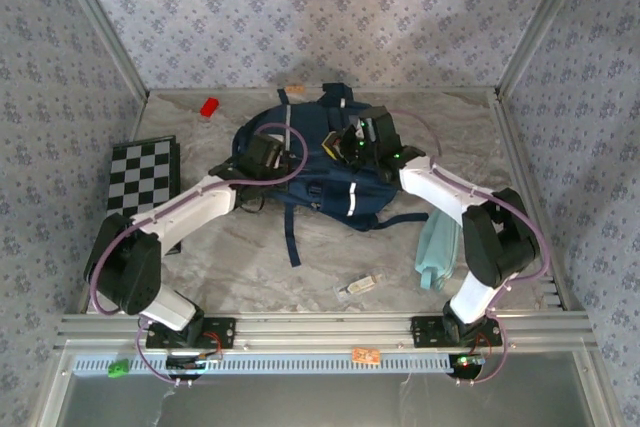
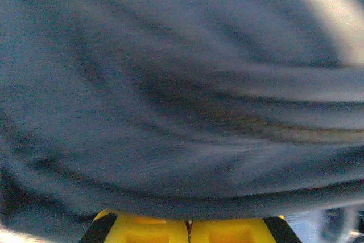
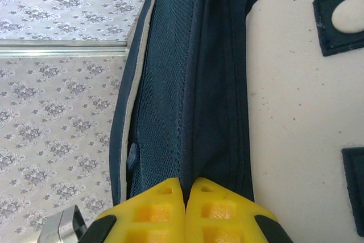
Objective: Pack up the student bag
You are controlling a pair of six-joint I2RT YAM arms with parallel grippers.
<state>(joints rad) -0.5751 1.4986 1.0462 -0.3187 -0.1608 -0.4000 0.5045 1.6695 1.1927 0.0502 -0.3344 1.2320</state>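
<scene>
The student bag point(image 1: 318, 185) lay by the far edge of the tabletop point(image 1: 250, 257). The right gripper point(image 3: 185, 192) pinched its navy fabric. The left gripper point(image 2: 189, 229) sat closed against it.

Blurred student bag point(image 2: 170, 101) fabric

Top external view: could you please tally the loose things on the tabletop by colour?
Navy: 1, the student bag
Black and white: 1, the checkerboard
Red: 1, a small block
Teal: 1, a cloth
Orange: 1, a small piece at the back edge
Whitish: 1, a small item
Total: 6
</scene>
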